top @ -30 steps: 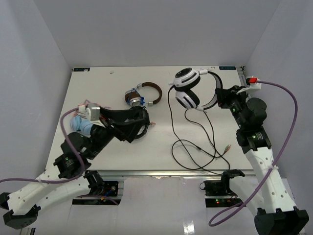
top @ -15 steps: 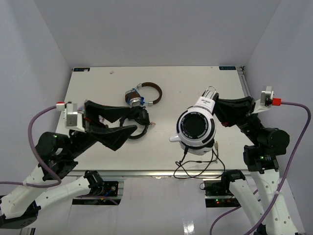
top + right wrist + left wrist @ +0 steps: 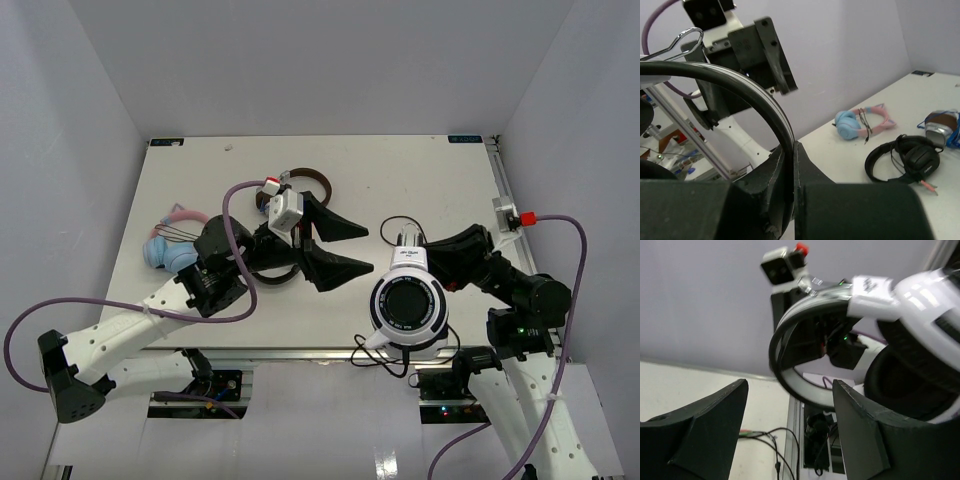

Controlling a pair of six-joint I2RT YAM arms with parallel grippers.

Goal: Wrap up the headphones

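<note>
- While the right end effector (image 3: 432,262) clamps the white headband (image 3: 765,105), the headphones (image 3: 408,308) hang above the near right part of the counter (image 3: 420,170).
- Left end effector (image 3: 352,248): wide, fingers short of the headband, not touching.
- Close the left squarely on the band, clear of the ear pad.
- Gather the slack cable (image 3: 388,364) at the near edge before winding, to avoid snags.

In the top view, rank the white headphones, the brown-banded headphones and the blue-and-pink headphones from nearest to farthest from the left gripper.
1. white headphones: just right of the left gripper.
2. brown-banded headphones: behind it, toward the table's far edge.
3. blue-and-pink headphones: far left, beside the left arm.
</note>
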